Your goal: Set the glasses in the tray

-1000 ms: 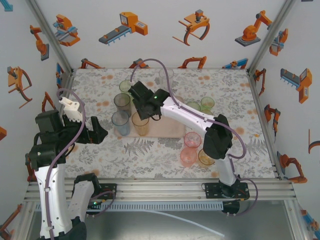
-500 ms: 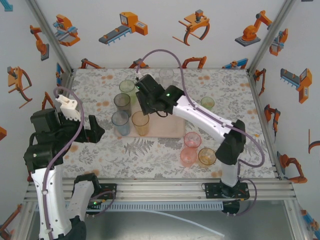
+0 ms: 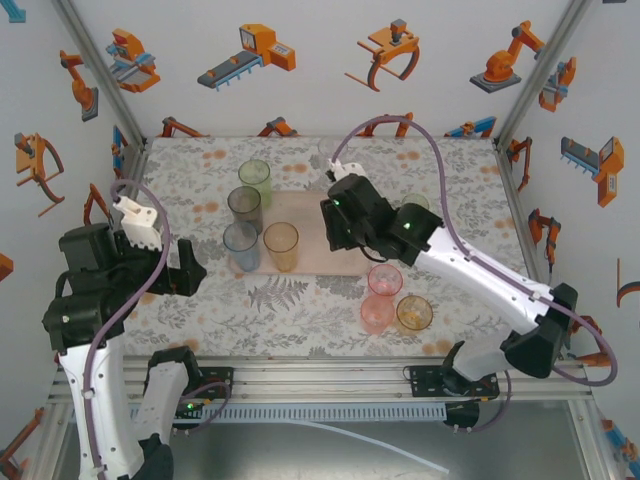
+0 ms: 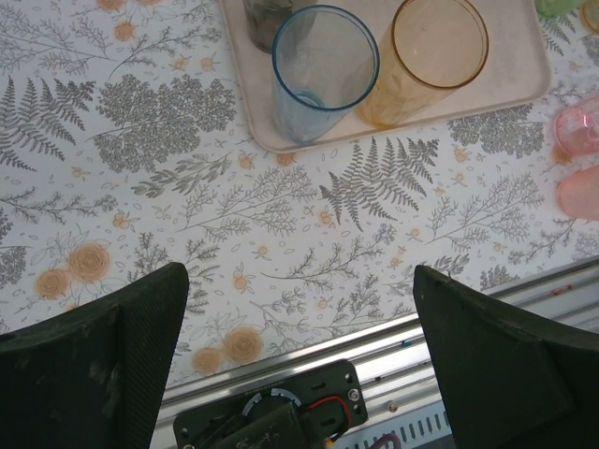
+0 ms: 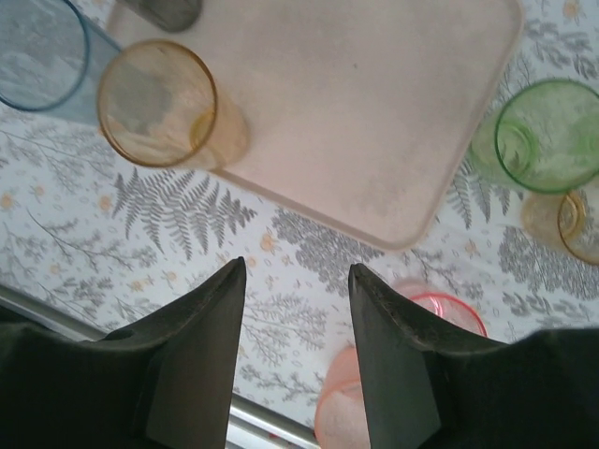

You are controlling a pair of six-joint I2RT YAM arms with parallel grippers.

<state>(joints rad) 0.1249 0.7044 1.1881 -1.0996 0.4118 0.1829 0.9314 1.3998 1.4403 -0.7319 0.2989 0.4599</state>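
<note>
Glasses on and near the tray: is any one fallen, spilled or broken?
Nothing stands out. The blue glass and orange glass stand upright on the tray; the pink glass beside it is upright too.

Four glasses (image 3: 281, 243) stand left on the tray (image 3: 305, 225), others right of it.

Right fingers (image 5: 192, 374) have swung rightward, clear of the amber glass (image 5: 159, 103) (empty-handed).

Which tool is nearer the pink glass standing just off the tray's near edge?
Right. The right tool hovers part open over the tray, behind and left of the pink glass. The left tool hangs well off to its left, beyond the blue glass.
</note>
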